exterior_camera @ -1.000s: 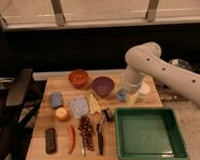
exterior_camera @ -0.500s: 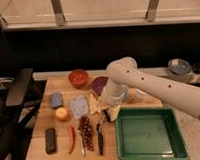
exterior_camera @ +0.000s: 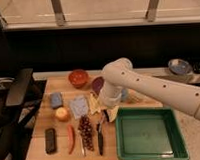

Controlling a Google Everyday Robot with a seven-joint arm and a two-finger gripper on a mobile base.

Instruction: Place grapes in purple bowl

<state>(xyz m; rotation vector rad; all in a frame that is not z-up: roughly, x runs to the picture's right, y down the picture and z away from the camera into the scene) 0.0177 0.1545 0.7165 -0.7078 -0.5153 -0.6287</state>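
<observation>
**Purple bowl half covered, grapes lying at the front of the table**

Your grapes (exterior_camera: 86,132), an elongated bunch of small dark red-purple berries, lie on the light wooden table (exterior_camera: 43,126) near its front edge, with the long side running front to back. Just to their left lies the slim orange-red carrot (exterior_camera: 71,139), roughly parallel to them. Just to their right is a dark-handled utensil (exterior_camera: 100,139). Nothing holds the bunch.

The round matte purple bowl (exterior_camera: 96,84) stands at the back of the table, well apart from the grapes. You see only its left part, because the white arm (exterior_camera: 144,85) crosses in front of it. The round orange-red bowl (exterior_camera: 78,77) stands just to its left.

Your gripper (exterior_camera: 110,105) hangs at the end of that arm over the middle of the table, in front of the purple bowl and to the left of the deep green rectangular plastic tray (exterior_camera: 151,137). It is near pale yellow pieces (exterior_camera: 94,103) that lie there. It is partly open, but you cannot tell from this view whether it touches anything below.

To the left of the gripper lie a pale blue square packet (exterior_camera: 78,106) and a blue block (exterior_camera: 56,99). A round yellow-red fruit (exterior_camera: 62,114) sits in front of the block. A flat black rectangular object (exterior_camera: 50,140) lies at the front left, beside the carrot.
</observation>
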